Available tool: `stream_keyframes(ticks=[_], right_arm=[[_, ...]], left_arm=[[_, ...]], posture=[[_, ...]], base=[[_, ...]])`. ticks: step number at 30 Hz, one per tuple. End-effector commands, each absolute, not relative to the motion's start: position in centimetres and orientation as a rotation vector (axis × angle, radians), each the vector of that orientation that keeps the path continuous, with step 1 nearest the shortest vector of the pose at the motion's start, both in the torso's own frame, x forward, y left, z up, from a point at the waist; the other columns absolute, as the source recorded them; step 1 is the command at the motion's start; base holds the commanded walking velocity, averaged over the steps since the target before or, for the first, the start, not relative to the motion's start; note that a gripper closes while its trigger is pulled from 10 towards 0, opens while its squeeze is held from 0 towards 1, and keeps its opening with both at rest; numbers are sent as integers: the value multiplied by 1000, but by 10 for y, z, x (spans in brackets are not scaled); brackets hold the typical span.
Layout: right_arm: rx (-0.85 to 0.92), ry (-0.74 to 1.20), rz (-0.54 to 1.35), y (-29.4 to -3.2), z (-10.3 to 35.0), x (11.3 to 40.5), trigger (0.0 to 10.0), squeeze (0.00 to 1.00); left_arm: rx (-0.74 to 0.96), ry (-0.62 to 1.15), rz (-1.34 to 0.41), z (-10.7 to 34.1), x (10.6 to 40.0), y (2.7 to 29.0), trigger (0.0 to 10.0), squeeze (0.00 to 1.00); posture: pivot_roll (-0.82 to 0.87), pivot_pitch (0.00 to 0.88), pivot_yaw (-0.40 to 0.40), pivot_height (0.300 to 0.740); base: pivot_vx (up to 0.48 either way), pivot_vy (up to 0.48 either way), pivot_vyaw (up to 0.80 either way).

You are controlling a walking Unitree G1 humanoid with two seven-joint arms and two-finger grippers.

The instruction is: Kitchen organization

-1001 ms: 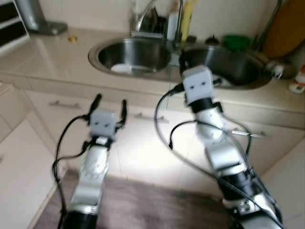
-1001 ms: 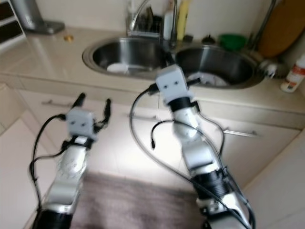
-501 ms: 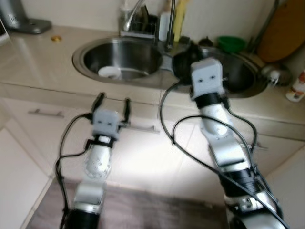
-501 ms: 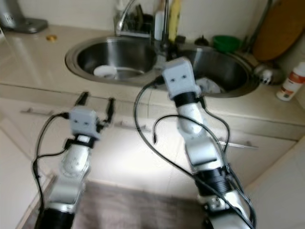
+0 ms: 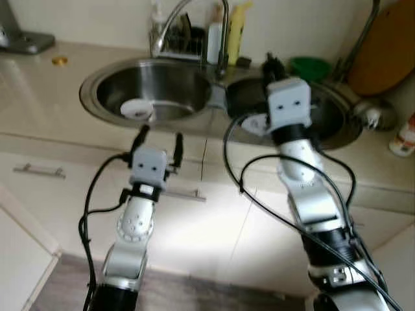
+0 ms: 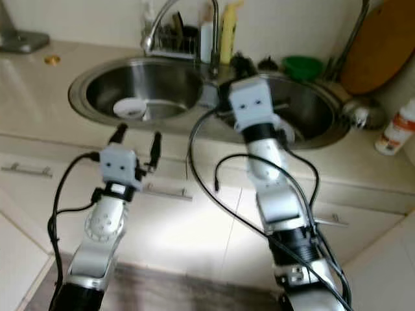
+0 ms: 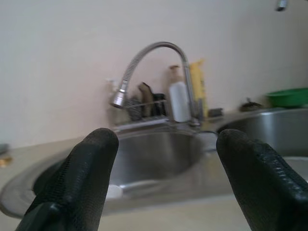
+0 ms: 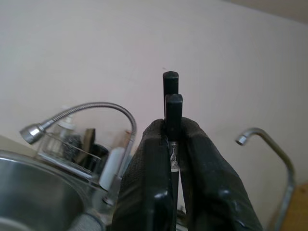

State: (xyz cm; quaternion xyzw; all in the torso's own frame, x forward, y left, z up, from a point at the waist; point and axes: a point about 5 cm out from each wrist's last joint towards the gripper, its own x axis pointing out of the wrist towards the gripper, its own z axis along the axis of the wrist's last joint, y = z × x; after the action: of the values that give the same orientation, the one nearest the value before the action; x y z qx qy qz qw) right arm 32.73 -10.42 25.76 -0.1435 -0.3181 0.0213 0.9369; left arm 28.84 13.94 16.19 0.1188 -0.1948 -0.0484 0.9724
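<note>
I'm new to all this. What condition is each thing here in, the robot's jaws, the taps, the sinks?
Left gripper: jaws open, holding nothing, short of the counter edge.
Right gripper: jaws shut on a thin black utensil.
Left sink: holds a white dish.
Curved tap: no water running.
</note>
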Motion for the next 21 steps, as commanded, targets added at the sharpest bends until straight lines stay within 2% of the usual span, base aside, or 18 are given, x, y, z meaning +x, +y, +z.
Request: stream_keyframes(ticks=[1, 21], right_arm=[[-274, -678, 65, -97, 264, 325, 10000, 0], [-269, -642, 68, -99, 258, 329, 10000, 0]], left_arm=[[252, -401, -88, 165, 288, 143, 10000, 0], [254, -395, -95, 164, 288, 142, 10000, 0]], posture=[[117, 0, -70, 740], [117, 0, -68, 740]], base=[[304, 0, 0], [304, 0, 0]])
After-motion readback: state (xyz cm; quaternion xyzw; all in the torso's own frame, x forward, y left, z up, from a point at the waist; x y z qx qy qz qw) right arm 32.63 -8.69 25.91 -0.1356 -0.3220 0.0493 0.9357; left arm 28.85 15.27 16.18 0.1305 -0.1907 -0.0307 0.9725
